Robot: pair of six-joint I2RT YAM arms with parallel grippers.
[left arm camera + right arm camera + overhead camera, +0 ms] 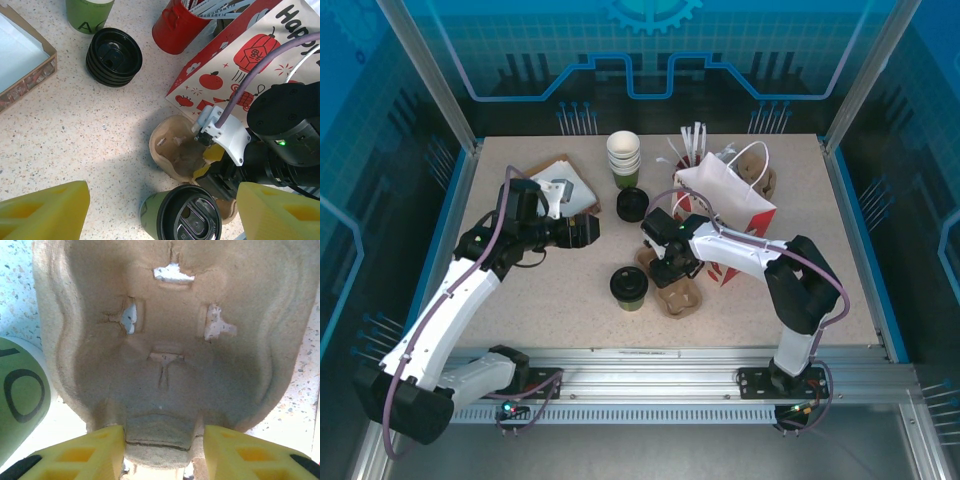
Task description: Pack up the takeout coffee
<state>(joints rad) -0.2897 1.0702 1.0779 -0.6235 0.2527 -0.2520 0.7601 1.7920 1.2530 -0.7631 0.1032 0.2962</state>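
At table centre, right gripper (162,440) clamps pulp carrier (170,340) (likely steadying it); left gripper (588,231) spread, empty. Next, probably: left grasps takeout coffee (629,287).

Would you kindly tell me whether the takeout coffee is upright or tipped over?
Upright: the takeout coffee stands on the table, black lid facing up.

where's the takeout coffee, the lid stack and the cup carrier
takeout coffee (190,215), left wrist view, on its black lid
lid stack (114,51), left wrist view, top lid's middle
cup carrier (165,330), right wrist view, pocket floor
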